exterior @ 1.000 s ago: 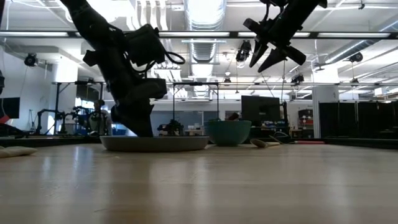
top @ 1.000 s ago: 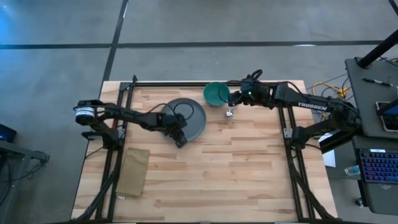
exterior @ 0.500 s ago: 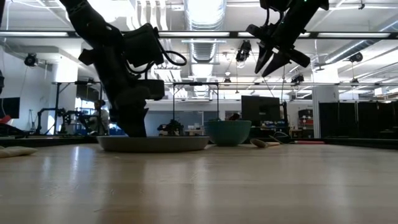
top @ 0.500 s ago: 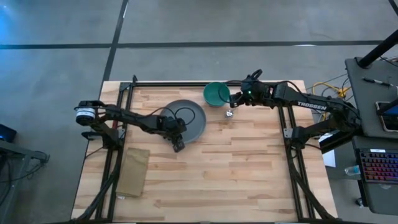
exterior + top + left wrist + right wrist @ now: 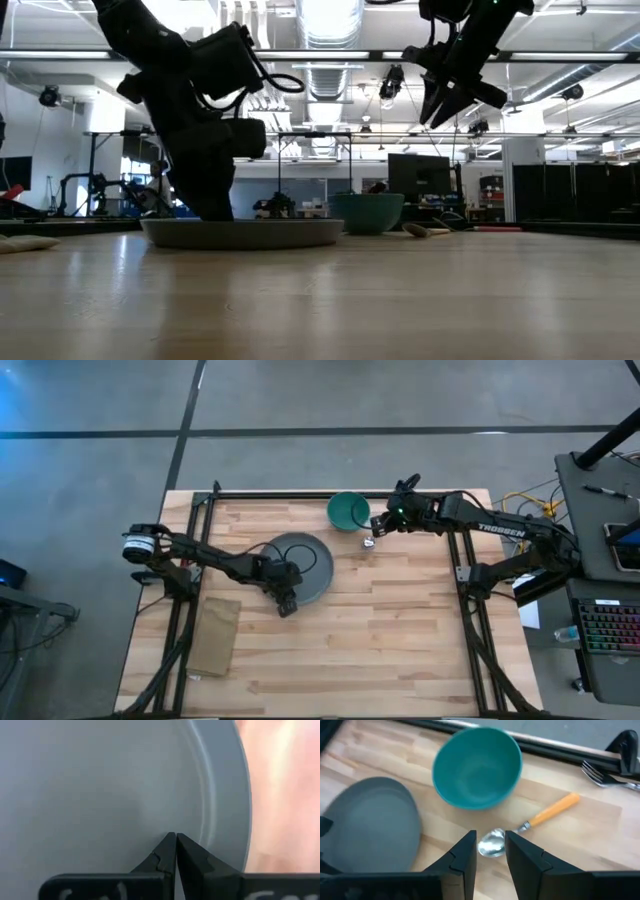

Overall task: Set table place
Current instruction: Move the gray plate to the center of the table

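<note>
The round grey plate (image 5: 300, 563) lies flat on the wooden table (image 5: 400, 630), left of centre. My left gripper (image 5: 285, 603) is shut, with its tips on the plate's near side (image 5: 125, 795). The teal bowl (image 5: 347, 510) stands at the far edge. The orange-handled spoon (image 5: 535, 822) lies on the table right of the bowl. The fork (image 5: 605, 772) lies beyond the spoon by the black frame. My right gripper (image 5: 437, 108) is open and hangs high above the spoon, touching nothing. My left gripper presses its shut fingertips (image 5: 175, 842) down on the plate's inner surface (image 5: 150, 815), just inside the near rim. The fingers come from above, slanting from the table's left. The plate lies flat on the table.
A tan folded cloth (image 5: 215, 635) lies near the table's left front corner. Bare wood shows in the middle and at the near right (image 5: 380, 650). Black frame rails run along the table's left, right and far edges (image 5: 300, 496).
My left gripper, still shut and pressed on the plate, has moved toward the table's near edge. The plate has slid with it along the table, away from the teal bowl, staying flat.
</note>
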You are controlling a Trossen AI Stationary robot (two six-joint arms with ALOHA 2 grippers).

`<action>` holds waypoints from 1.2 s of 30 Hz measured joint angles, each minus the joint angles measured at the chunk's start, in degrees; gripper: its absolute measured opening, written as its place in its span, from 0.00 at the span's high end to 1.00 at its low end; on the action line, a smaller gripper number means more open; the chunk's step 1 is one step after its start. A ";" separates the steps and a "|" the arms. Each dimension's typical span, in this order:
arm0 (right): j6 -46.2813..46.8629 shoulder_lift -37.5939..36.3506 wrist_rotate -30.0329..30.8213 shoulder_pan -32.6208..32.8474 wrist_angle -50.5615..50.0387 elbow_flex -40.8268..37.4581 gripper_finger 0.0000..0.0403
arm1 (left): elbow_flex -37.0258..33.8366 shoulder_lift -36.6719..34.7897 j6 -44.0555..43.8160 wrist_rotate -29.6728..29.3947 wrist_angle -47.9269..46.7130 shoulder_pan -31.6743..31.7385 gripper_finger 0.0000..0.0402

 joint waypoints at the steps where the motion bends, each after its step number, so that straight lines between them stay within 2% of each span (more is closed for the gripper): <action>1: -0.02 0.00 0.01 0.25 -0.79 0.00 0.77 | 0.00 0.61 -0.42 0.26 1.37 -0.74 1.00; 7: 0.53 0.00 -0.01 2.54 -5.11 -0.02 0.77 | 2.59 5.04 -3.19 0.71 7.72 -4.14 1.00; 21: 11.62 -0.15 2.32 11.33 -13.29 -0.14 0.77 | 17.37 16.91 0.11 3.62 10.31 -8.24 1.00; 29: 14.32 -0.15 5.75 13.34 -12.88 -0.25 0.77 | 19.10 13.94 1.85 3.69 10.23 -8.21 1.00; 36: 16.38 -0.15 7.35 13.36 -12.44 -0.26 0.77 | 18.64 8.29 6.31 -3.93 0.34 -7.33 1.00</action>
